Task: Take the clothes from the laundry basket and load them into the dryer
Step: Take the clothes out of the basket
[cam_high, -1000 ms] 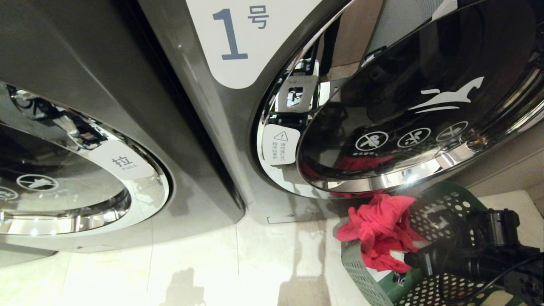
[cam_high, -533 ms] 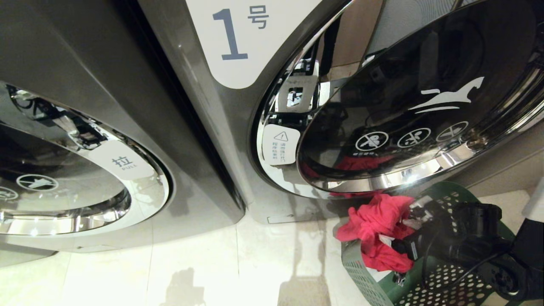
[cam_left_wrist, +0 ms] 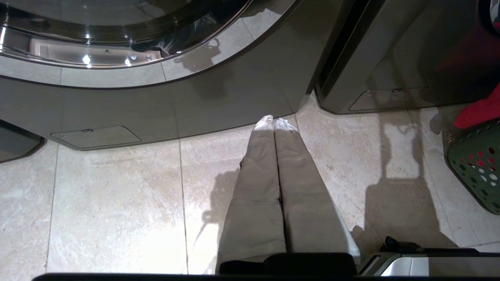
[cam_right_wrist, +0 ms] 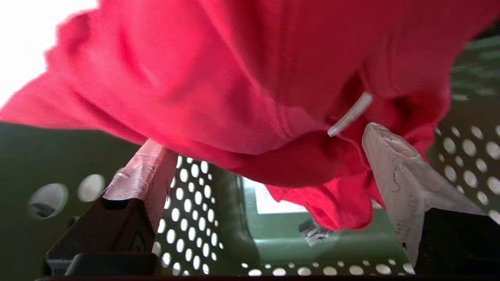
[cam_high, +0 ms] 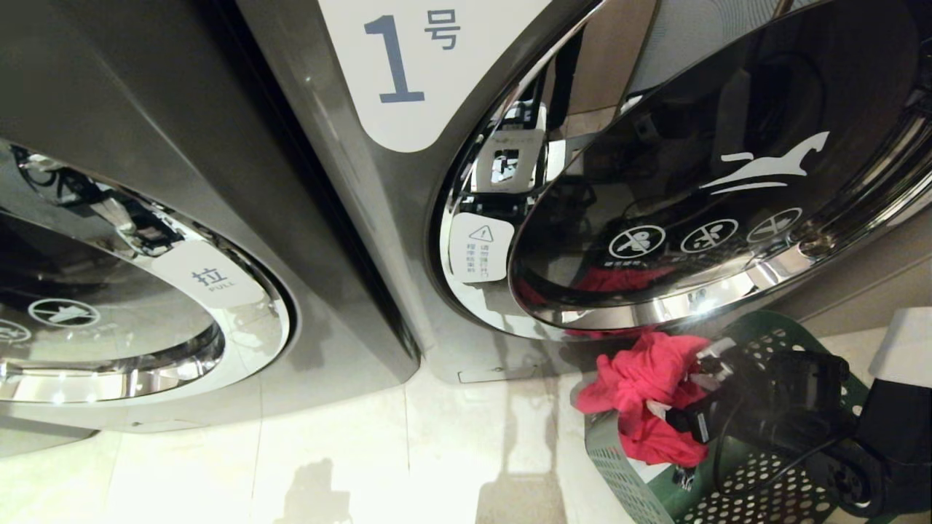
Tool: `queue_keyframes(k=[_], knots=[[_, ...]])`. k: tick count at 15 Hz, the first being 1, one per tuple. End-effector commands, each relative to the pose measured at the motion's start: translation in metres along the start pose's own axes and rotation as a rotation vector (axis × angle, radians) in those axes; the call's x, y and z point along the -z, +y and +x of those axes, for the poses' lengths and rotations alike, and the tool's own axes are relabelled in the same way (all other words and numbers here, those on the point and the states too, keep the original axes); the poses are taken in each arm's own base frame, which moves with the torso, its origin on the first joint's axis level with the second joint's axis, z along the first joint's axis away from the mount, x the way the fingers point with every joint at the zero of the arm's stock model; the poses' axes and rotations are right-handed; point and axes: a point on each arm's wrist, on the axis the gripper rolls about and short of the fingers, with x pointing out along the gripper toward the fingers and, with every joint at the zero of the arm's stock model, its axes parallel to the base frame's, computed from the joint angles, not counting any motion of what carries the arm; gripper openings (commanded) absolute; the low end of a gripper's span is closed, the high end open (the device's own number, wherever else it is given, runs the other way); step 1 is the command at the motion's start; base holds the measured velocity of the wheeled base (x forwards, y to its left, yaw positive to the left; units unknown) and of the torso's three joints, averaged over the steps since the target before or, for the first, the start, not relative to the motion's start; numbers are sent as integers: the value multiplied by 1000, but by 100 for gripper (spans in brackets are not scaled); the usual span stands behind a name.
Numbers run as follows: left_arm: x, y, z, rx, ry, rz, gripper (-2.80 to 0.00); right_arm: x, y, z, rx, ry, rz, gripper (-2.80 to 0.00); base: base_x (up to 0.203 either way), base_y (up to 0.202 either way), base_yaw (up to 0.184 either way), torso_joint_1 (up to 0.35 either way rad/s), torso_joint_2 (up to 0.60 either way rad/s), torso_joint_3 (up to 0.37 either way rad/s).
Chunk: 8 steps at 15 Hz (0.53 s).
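1. The right gripper (cam_right_wrist: 258, 175) is inside the green laundry basket (cam_high: 619, 473), its fingers (cam_right_wrist: 406, 199) spread wide on either side of the red garment (cam_high: 648, 393); the cloth bulges between them, and the pictures do not settle whether the tips press it
2. The red garment is a crumpled heap draped over the basket's rim nearest the dryer (cam_high: 408, 240), spilling partly outside toward the floor; bunched as it is, it has no clear long axis
3. The basket stands on the tiled floor (cam_high: 328, 466), just below the closed dryer door (cam_high: 713, 182), which reflects the red cloth
4. The left gripper (cam_left_wrist: 274, 121) hangs over the floor before the machines, fingers pressed together, holding nothing
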Motion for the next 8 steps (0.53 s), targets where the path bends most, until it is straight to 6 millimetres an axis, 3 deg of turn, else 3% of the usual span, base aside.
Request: queue_keyframes(k=[1,8], knots=[[0,0,0,0,-2,0,-280,2,-1,5,8,-1,-2,0,0,0,0,0,0,0],[0,0,0,0,-2,0,-280,-1,-3,16,9,-26,20,0,0,0,0,0,0,0]])
